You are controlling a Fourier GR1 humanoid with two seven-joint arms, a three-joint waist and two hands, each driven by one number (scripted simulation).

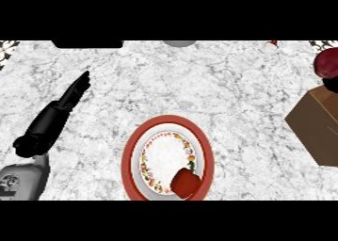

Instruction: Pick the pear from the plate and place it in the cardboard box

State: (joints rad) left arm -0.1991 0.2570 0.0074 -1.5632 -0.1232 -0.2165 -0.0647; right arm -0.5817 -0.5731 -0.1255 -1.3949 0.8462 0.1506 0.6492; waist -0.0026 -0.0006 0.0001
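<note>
- Starting nearest: a red pepper-like thing lies on the near right part of the plate (133, 155); it is dark red with a small green stalk and overlaps the red rim; nothing touches it.
- Left of the plate lies the left hand (50, 120); its fingers (75, 89) are straight and together, pointing away up the marble counter (220, 94), and they hold nothing; the right hand shows only as a black patch at the right edge, so its fingers cannot be judged.
- Farther off to the right stands the cardboard box (321, 122), cut by the view's edge and well apart from the plate; its opening cannot be made out clearly.
- At the box is a dark red round thing, held up by the right hand, the black patch under it; what it is cannot be told.
- Likely troubles: the round thing is held at the box, so it could drop outside if let go too soon; the left hand is on the side away from the box, but the right hand is already there with what it holds; a low approach might catch the box's near wall; the red thing on the plate could be mistaken for the fruit.
</note>
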